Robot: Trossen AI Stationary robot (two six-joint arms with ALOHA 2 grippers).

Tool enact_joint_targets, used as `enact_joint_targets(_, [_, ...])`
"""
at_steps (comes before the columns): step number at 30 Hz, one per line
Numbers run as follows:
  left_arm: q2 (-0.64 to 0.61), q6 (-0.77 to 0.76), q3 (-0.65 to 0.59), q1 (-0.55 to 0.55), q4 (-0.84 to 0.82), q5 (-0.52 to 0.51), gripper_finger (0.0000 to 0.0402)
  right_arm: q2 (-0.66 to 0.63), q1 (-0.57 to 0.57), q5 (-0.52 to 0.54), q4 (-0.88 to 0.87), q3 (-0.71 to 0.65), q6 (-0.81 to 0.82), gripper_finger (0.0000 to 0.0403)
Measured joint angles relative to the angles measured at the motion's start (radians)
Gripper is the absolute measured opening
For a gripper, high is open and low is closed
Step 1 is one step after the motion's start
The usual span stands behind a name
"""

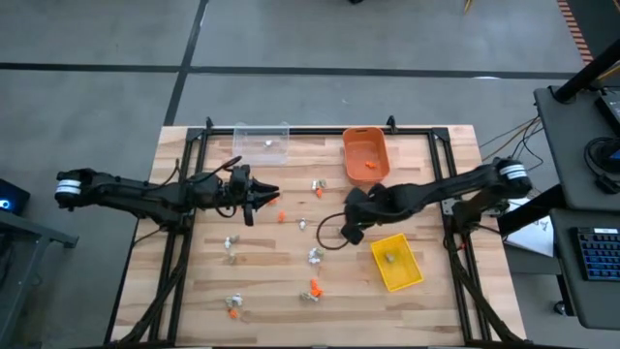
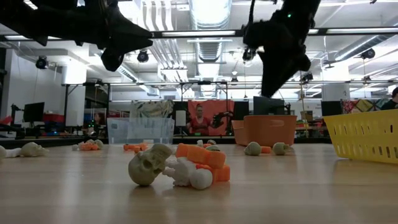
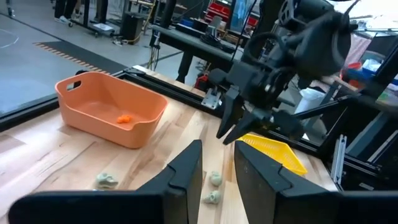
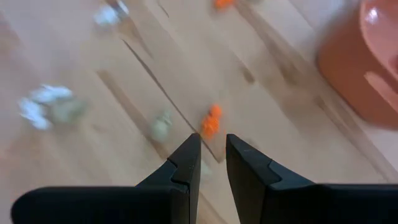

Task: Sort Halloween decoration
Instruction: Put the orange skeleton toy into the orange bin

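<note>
Matt wooden plank table (image 1: 262, 281), smooth plastic orange bin (image 1: 365, 156), clear bin (image 1: 262, 142).

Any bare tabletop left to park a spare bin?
Free: the left strip between the table edge and the trinkets, and the right front corner past the yellow bin. Crowded: the middle, trinkets scattered between the left pincer and right pincer; the back edge holds the clear bin and orange bin.
</note>
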Motion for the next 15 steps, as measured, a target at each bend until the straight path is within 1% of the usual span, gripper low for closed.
enact_joint_targets(5, [0.000,0.013,0.006,0.000,-0.001,0.000,0.0075,0.099,0.000,-0.048,-0.060,0.060,-0.005,0.0066])
enact_joint_targets(9, [0.005,0.014,0.006,0.000,-0.004,0.000,0.0075,0.157,-0.003,-0.050,-0.062,0.075,-0.012,0.0066])
enact_joint_targets(15, [0.028,0.014,0.006,0.000,-0.004,0.000,0.0075,0.208,-0.031,-0.047,-0.054,0.080,-0.001,0.0067])
